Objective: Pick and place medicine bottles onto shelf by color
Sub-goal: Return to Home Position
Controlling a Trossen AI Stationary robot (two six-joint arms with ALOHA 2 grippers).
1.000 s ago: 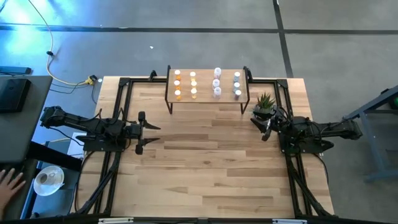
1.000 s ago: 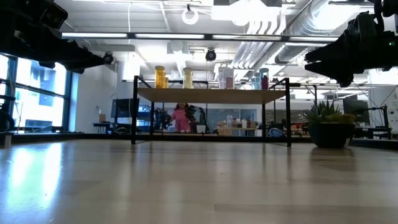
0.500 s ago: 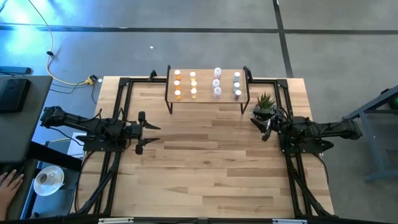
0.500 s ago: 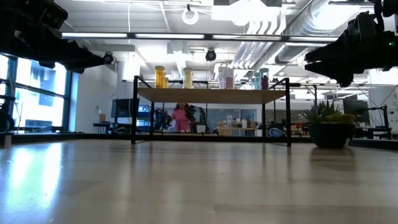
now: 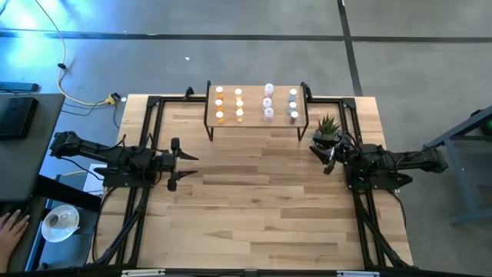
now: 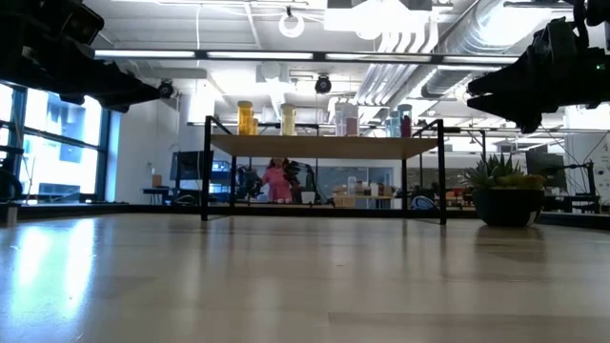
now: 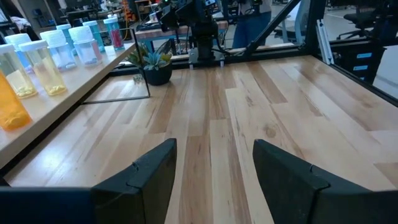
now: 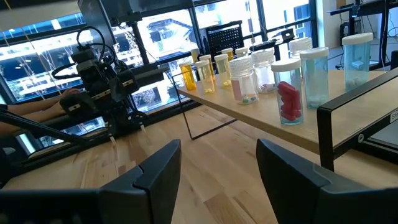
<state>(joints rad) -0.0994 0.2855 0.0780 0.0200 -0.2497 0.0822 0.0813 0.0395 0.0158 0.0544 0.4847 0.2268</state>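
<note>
The dark two-finger left gripper [image 5: 181, 164] is seen near the left edge of the big wooden plank table [image 5: 261, 215], its fingers held apart with nothing between them. The small shelf with a light wooden top and thin black legs [image 5: 254, 106] is set at the middle of the far edge. White-capped orange medicine bottles [image 5: 229, 105] are lined up at the shelf's left end, and pale white-capped bottles [image 5: 280, 104] at its right end. No bottle is seen on the table. The small green potted plant [image 5: 328, 127] is placed near the right edge, just beside the right gripper [image 5: 321, 158], whose fingers are spread apart and empty. The sorting is judged done; only the arms are left to be parked.
</note>
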